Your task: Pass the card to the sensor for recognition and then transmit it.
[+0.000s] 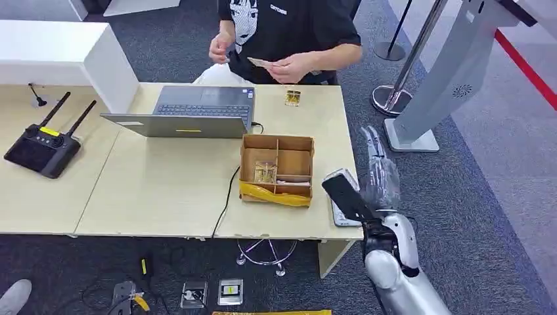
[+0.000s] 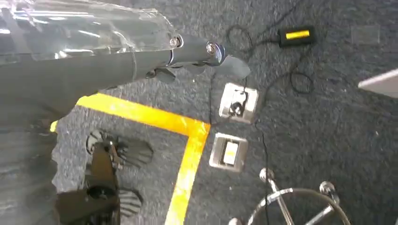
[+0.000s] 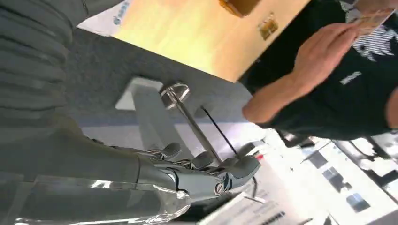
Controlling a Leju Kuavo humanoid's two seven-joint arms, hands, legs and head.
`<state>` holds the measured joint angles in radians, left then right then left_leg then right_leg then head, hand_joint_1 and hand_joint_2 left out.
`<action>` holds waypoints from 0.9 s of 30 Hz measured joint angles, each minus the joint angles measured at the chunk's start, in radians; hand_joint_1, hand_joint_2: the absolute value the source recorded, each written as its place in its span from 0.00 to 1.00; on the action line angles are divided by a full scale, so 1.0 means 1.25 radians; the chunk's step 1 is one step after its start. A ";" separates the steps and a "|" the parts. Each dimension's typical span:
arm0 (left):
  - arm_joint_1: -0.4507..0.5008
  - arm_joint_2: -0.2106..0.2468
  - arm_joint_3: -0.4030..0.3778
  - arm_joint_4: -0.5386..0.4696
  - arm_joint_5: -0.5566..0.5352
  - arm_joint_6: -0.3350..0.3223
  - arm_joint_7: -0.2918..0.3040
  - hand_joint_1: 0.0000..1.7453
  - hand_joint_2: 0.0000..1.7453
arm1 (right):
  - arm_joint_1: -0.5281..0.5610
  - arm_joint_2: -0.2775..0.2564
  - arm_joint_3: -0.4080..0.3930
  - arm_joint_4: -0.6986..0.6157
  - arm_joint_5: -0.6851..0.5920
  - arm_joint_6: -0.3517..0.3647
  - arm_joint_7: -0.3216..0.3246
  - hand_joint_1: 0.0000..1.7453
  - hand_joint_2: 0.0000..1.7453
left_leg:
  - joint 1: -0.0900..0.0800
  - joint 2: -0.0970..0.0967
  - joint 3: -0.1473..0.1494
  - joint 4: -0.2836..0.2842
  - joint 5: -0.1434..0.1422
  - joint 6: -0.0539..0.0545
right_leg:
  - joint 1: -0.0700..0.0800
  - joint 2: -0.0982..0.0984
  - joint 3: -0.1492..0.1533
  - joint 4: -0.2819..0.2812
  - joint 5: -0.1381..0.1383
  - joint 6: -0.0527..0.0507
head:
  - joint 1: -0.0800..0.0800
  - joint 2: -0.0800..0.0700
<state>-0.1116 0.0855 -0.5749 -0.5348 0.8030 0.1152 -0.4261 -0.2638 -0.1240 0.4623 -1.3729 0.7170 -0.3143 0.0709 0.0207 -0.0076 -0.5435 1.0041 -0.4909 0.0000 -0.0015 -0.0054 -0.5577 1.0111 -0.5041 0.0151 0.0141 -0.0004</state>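
A person across the table holds a card [image 1: 259, 62] in one hand; the right wrist view shows that card [image 3: 375, 16] at their fingertips. A second gold-patterned card [image 1: 293, 97] lies on the table's far edge, also visible as a small card [image 3: 268, 27]. More cards lie in the cardboard box [image 1: 289, 144]. The grey sensor [image 1: 336, 215] sits at the table's right edge, partly hidden by my right wrist. My right hand [image 1: 376, 164] is raised beside the table with fingers [image 3: 206, 161] loosely extended, holding nothing. My left hand [image 2: 202, 51] hangs over the floor, empty.
An open laptop [image 1: 197, 111] and its cable lie left of the box. A black remote controller [image 1: 41, 149] rests at the far left. A grey gate post [image 1: 446, 79] and a stanchion base [image 1: 389, 98] stand to the right. Floor sockets [image 2: 230, 152] and cables lie below.
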 joint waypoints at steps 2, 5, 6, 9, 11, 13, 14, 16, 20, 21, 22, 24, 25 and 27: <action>-0.002 -0.006 -0.008 -0.009 0.009 0.000 -0.001 0.00 1.00 | -0.028 0.008 0.025 -0.002 0.047 0.003 0.019 0.00 1.00 | 0.000 0.000 0.000 0.000 0.000 0.000 | 0.000 0.000 0.000 0.000 0.000 0.000 | 0.000 0.000; -0.005 -0.015 -0.020 -0.020 0.021 0.000 -0.002 0.00 1.00 | -0.065 0.029 0.059 -0.002 0.116 0.009 0.049 0.00 1.00 | 0.000 0.000 0.000 0.000 0.000 0.000 | 0.000 0.000 0.000 0.000 0.000 0.000 | 0.000 0.000; -0.006 -0.019 -0.023 -0.024 0.023 0.000 -0.002 0.00 1.00 | -0.078 0.036 0.069 -0.001 0.138 0.010 0.059 0.00 1.00 | 0.000 0.000 0.000 0.000 0.000 0.000 | 0.000 0.000 0.000 0.000 0.000 0.000 | 0.000 0.000; -0.010 -0.028 -0.034 -0.031 0.030 -0.002 -0.002 0.00 1.00 | -0.116 0.053 0.100 0.004 0.204 0.010 0.092 0.00 1.00 | 0.000 0.000 0.000 0.000 0.000 0.000 | 0.000 0.000 0.000 0.000 0.000 0.000 | 0.000 0.000; -0.012 -0.033 -0.036 -0.034 0.030 -0.006 -0.002 0.00 1.00 | -0.134 0.065 0.115 0.009 0.248 0.007 0.112 0.00 1.00 | 0.000 0.000 0.000 0.000 0.000 0.000 | 0.000 0.000 0.000 0.000 0.000 0.000 | 0.000 0.000; -0.015 -0.038 -0.040 -0.036 0.030 -0.009 -0.002 0.00 1.00 | -0.158 0.076 0.132 0.021 0.292 0.002 0.137 0.00 1.00 | 0.000 0.000 0.000 0.000 0.000 0.000 | 0.000 0.000 0.000 0.001 0.000 0.000 | 0.000 0.000; -0.017 -0.039 -0.040 -0.037 0.030 -0.010 -0.002 0.00 1.00 | -0.168 0.080 0.137 0.025 0.307 0.001 0.144 0.00 1.00 | 0.000 0.000 0.000 0.000 0.000 0.000 | 0.000 0.000 0.000 0.001 0.000 0.000 | 0.000 0.000; -0.019 -0.046 -0.041 -0.041 0.030 -0.016 -0.002 0.00 1.00 | -0.183 0.092 0.148 0.035 0.355 -0.006 0.169 0.00 1.00 | 0.000 0.000 0.000 0.000 0.001 0.000 | 0.000 -0.001 0.000 0.001 0.000 0.000 | 0.000 0.000; -0.022 -0.053 -0.042 -0.043 0.022 -0.027 -0.002 0.00 1.00 | -0.206 0.107 0.170 0.056 0.436 -0.017 0.213 0.00 1.00 | 0.000 0.000 0.000 0.000 0.001 0.000 | 0.000 0.000 -0.001 0.001 0.000 0.000 | 0.000 0.000; -0.023 -0.054 -0.043 -0.043 0.020 -0.032 -0.002 0.00 1.00 | -0.211 0.110 0.173 0.062 0.446 -0.017 0.219 0.00 1.00 | 0.000 0.000 0.000 0.000 0.001 0.000 | 0.000 0.000 -0.001 0.000 0.000 0.000 | 0.000 0.000; -0.024 -0.055 -0.045 -0.043 0.016 -0.034 -0.001 0.00 1.00 | -0.214 0.113 0.178 0.067 0.452 -0.016 0.223 0.00 1.00 | 0.000 0.000 0.000 0.000 0.001 0.000 | 0.000 0.000 -0.001 0.000 0.000 0.000 | 0.000 0.000; -0.026 -0.056 -0.045 -0.043 0.010 -0.038 0.001 0.00 1.00 | -0.222 0.116 0.182 0.078 0.458 -0.013 0.229 0.00 1.00 | 0.000 0.000 0.000 0.000 0.001 0.000 | 0.000 0.000 -0.001 0.000 0.000 0.000 | 0.000 0.000; -0.027 -0.057 -0.046 -0.043 0.008 -0.042 0.004 0.00 1.00 | -0.224 0.119 0.184 0.085 0.459 -0.010 0.231 0.00 1.00 | 0.000 0.000 0.000 0.000 0.001 0.000 | 0.000 0.000 -0.001 0.000 0.000 0.000 | 0.000 0.000; -0.030 -0.058 -0.046 -0.043 0.004 -0.046 0.008 0.00 1.00 | -0.225 0.121 0.188 0.091 0.459 -0.008 0.233 0.00 1.00 | 0.000 0.000 0.000 0.000 0.001 0.000 | 0.000 0.000 -0.001 0.000 0.000 0.000 | 0.000 0.000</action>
<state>-0.1495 0.0126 -0.6321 -0.5882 0.8083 0.0576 -0.4166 -0.5452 0.0274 0.6973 -1.2589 1.2913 -0.3243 0.3628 0.0208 -0.0076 -0.5437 1.0042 -0.4902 0.0000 -0.0015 -0.0055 -0.5586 1.0118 -0.5038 0.0151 0.0141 -0.0004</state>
